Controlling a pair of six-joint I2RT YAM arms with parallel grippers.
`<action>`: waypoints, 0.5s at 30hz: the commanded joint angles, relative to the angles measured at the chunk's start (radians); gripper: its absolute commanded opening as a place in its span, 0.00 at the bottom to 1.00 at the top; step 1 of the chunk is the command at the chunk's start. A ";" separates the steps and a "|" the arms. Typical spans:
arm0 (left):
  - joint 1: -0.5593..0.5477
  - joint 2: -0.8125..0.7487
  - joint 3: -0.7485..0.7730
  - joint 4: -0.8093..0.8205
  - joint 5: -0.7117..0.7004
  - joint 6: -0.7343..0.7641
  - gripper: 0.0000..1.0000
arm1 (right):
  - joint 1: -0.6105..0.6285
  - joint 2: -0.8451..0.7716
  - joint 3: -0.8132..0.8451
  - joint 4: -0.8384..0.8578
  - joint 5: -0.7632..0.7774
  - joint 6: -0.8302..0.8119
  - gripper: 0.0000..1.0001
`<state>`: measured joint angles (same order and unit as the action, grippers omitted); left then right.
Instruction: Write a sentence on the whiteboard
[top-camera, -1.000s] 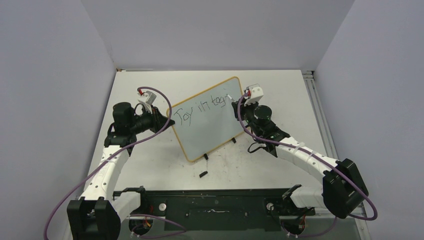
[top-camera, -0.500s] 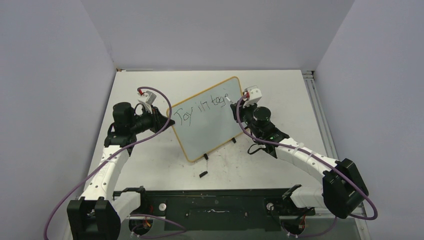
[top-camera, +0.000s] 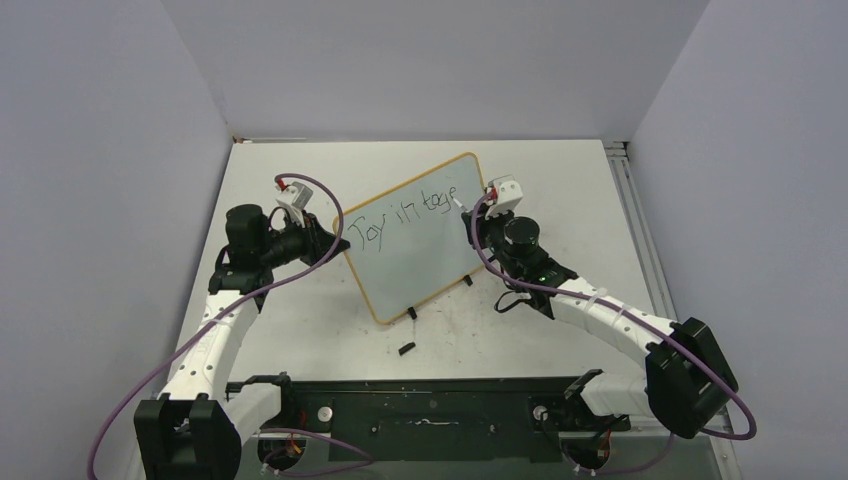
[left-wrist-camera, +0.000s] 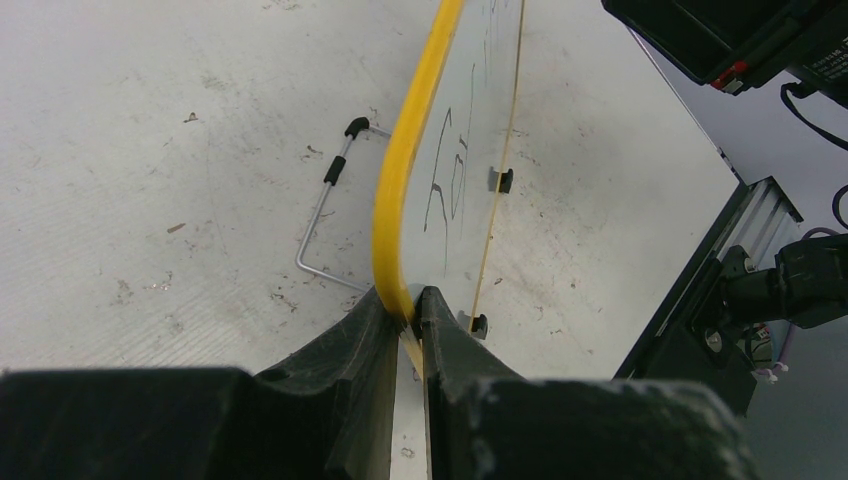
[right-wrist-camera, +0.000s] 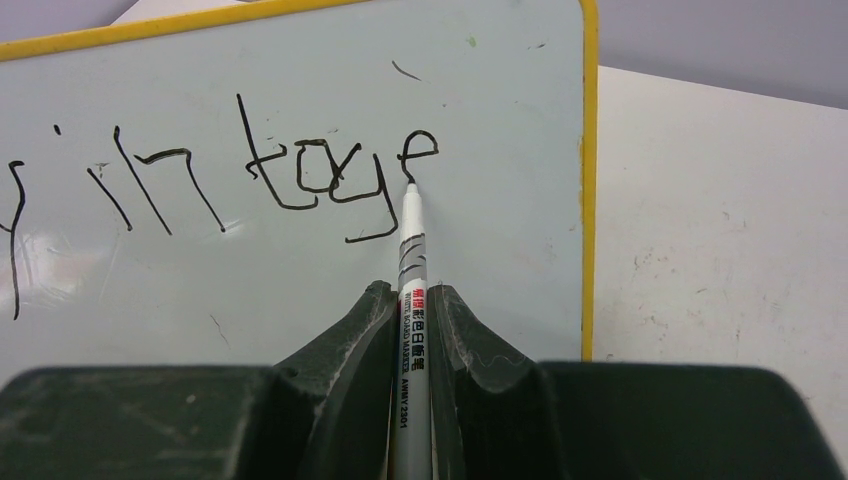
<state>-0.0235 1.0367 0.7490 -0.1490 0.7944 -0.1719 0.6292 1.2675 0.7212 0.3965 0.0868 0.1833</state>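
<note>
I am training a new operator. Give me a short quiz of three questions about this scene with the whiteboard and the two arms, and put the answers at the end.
1. True or false: the left gripper is clamped on the yellow edge of the whiteboard.
2. The right gripper holds a marker. Where is its tip?
A. in the air, well away from the board
B. at the last letter of the writing
C. on the yellow frame
3. Fill in: the board now reads "Joy in ____".

Key: 1 true; 2 B; 3 toge
</note>
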 joint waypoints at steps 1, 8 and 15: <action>0.002 0.014 0.022 -0.027 0.001 0.028 0.00 | 0.005 -0.019 -0.006 -0.007 0.040 -0.004 0.05; 0.002 0.020 0.025 -0.029 0.004 0.028 0.00 | 0.003 -0.032 -0.003 -0.006 0.066 -0.008 0.05; 0.002 0.022 0.025 -0.030 0.005 0.029 0.00 | -0.002 -0.108 0.004 -0.012 0.048 -0.004 0.05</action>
<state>-0.0231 1.0431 0.7528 -0.1493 0.8013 -0.1719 0.6296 1.2285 0.7193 0.3649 0.1272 0.1833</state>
